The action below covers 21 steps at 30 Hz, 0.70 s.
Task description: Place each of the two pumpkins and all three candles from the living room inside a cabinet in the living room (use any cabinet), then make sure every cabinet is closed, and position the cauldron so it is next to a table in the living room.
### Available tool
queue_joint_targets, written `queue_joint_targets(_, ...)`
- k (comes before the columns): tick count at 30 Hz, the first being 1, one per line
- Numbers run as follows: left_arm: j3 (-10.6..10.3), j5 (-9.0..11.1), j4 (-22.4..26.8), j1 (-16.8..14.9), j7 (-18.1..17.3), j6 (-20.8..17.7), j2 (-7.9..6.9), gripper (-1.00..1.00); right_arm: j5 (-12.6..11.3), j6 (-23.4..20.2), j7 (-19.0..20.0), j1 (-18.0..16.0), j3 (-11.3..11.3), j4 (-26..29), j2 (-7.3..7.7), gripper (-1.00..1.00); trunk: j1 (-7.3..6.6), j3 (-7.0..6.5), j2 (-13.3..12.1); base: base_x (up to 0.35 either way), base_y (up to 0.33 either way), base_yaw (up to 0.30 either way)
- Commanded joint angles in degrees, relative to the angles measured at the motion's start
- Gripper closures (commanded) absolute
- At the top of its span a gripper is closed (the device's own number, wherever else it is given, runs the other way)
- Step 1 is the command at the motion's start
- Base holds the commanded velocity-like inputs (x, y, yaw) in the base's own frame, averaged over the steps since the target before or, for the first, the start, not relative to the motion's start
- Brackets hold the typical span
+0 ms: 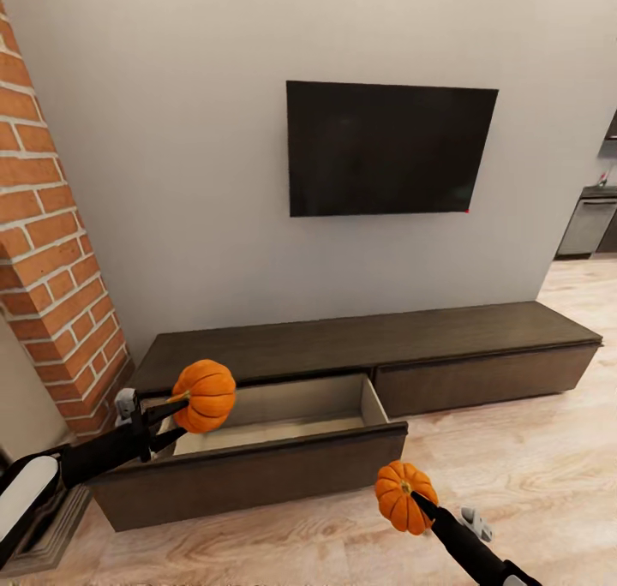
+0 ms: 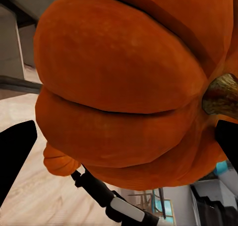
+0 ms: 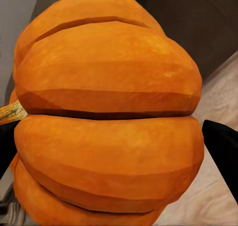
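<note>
Your left gripper (image 1: 168,419) clenched a pumpkin (image 1: 205,395) above the open drawer (image 1: 283,432); you needed to release it low, toward 3 o'clock.

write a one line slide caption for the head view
Both grippers hold ribbed orange pumpkins, left and right, at the dark-brown cabinet's open drawer.

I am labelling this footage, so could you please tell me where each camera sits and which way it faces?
Head view: up on the robot, facing forward and down at the cabinet, its open drawer and both arms, each carrying a pumpkin.
Left wrist view: near the left pincer, close on the left pumpkin; dark finger edges show.
Right wrist view: near the right pincer, close on the right pumpkin.
Shared: the left wrist view also catches the right pumpkin and arm, as the head view does.
</note>
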<state>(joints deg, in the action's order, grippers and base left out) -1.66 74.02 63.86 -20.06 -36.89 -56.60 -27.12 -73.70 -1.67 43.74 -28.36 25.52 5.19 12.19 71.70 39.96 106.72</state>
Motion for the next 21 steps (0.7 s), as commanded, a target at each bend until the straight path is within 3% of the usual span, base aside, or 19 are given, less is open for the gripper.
queue_joint_targets(1, -0.1, 0.1, -0.1, -0.1, -0.2, -0.2, -0.04, 1.00, -0.6, -0.2, 0.2, 0.0, 0.5, 0.0, 0.03, 1.00, -0.01, 0.06, 0.0, -0.013, 0.011, 0.224)
queue_joint_targets(15, -0.1, 0.1, -0.1, -0.1, -0.2, -0.2, -0.04, 1.00, -0.6, -0.2, 0.3, 0.0, 0.5, 0.0, 0.04, 1.00, -0.01, 0.06, 0.0, 0.000, 0.000, 0.270)
queue_joint_targets(21, -0.1, 0.1, -0.1, -0.1, -0.1, -0.2, 0.01, 1.00, -0.6, -0.2, 0.4, 0.0, 0.5, 0.1, 0.03, 1.00, -0.01, 0.06, 0.0, 0.074, -0.112, 0.275)
